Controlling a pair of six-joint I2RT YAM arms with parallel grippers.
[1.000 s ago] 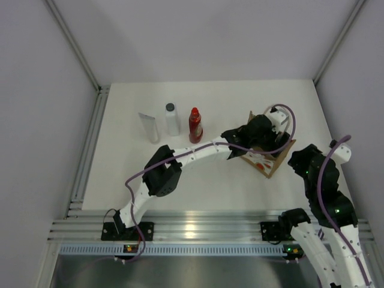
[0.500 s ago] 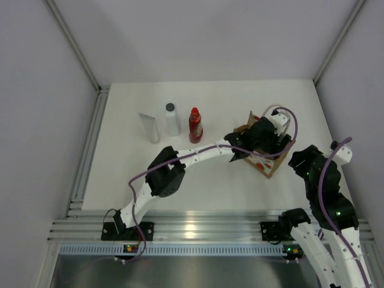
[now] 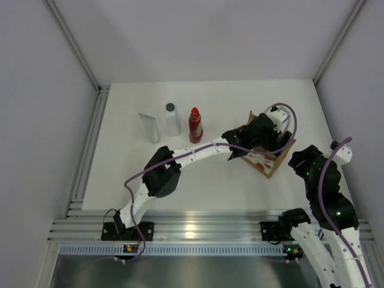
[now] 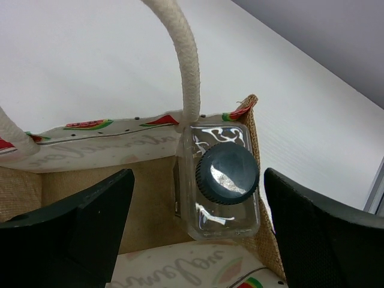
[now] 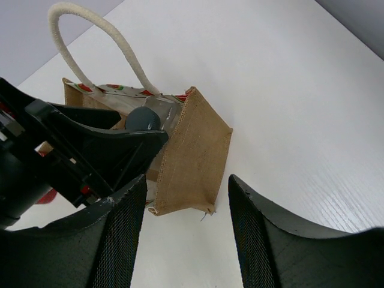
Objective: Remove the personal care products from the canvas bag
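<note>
The left gripper (image 4: 198, 177) hangs over the open canvas bag (image 4: 90, 147) with its fingers (image 4: 78, 231) spread wide. The small clear bottle with the grey cap (image 4: 222, 180) stands upright between them, in the bag's corner at the foot of a cream loop handle (image 4: 187, 60), and neither finger touches it. The right gripper (image 5: 187, 180) is only about half open and holds nothing, poised over the bag's plain tan end. The overhead view hides that bottle under the left wrist, but it shows the bag right of centre on the white table (image 3: 210, 96). Well apart to the upper left it shows a row: white squeeze tube (image 3: 148, 127), whitish bottle with dark cap (image 3: 172, 119), red bottle (image 3: 195, 125)
</note>
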